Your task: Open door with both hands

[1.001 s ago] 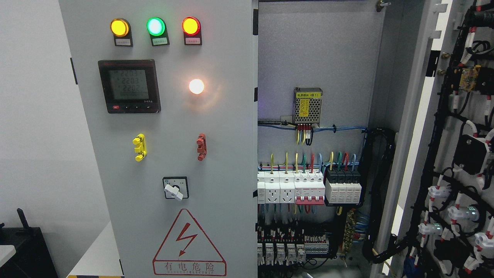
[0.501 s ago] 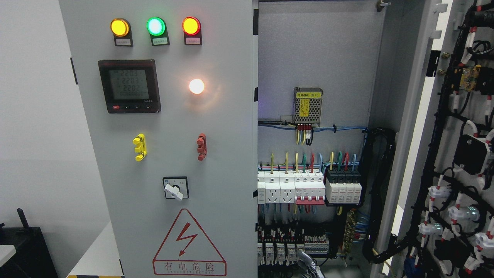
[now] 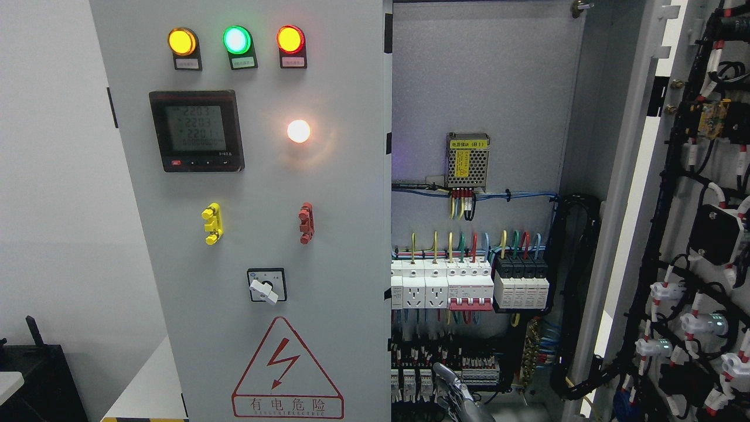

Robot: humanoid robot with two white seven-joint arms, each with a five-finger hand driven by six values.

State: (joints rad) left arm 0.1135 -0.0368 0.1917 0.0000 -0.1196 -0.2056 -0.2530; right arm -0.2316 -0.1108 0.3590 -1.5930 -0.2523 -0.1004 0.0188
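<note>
While the left door stands shut across the frame from nine o'clock to the centre, the right door is swung wide at three o'clock, its inner face covered with black cables and white connectors. Between them the cabinet lies open, a grey back panel filling its upper half. Inside, at the centre, a perforated power supply with a yellow label sits above a run of blue wires. Below it a row of white breakers and sockets stands beside a black-topped block, coloured wires rising from each. Toward six o'clock, rows of small relays fill the bottom.

On the shut door, a red-edged warning triangle sits at six o'clock, a meter at ten o'clock, and three lamps, amber, green and red, at eleven. A white lamp, a yellow handle, a red handle and a rotary switch lie between.

At six o'clock a metallic hand pokes above the bottom edge, in front of the relays. Whose arm it belongs to and whether its fingers are open or curled cannot be told.
</note>
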